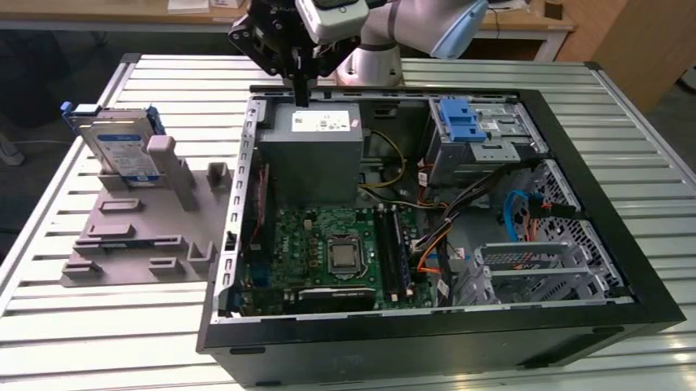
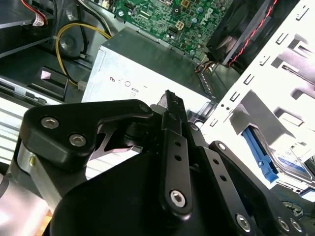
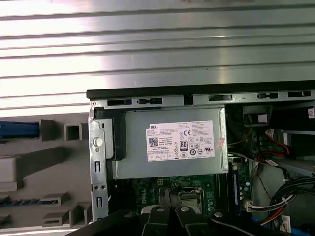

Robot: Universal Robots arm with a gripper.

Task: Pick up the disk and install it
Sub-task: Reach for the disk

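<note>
We've got the pincer [image 1: 299,96] pressed together and pinching nothing, hanging over the power supply [image 1: 315,147] at the back of the open computer case [image 1: 435,350]. The disk [image 1: 117,147] stands upright in the grey holder [image 1: 142,236] on the desk [image 1: 65,326], at the exterior view's left, well apart from the pincer. By our reckoning nothing is done yet: the pickup and the install both remain.
</note>
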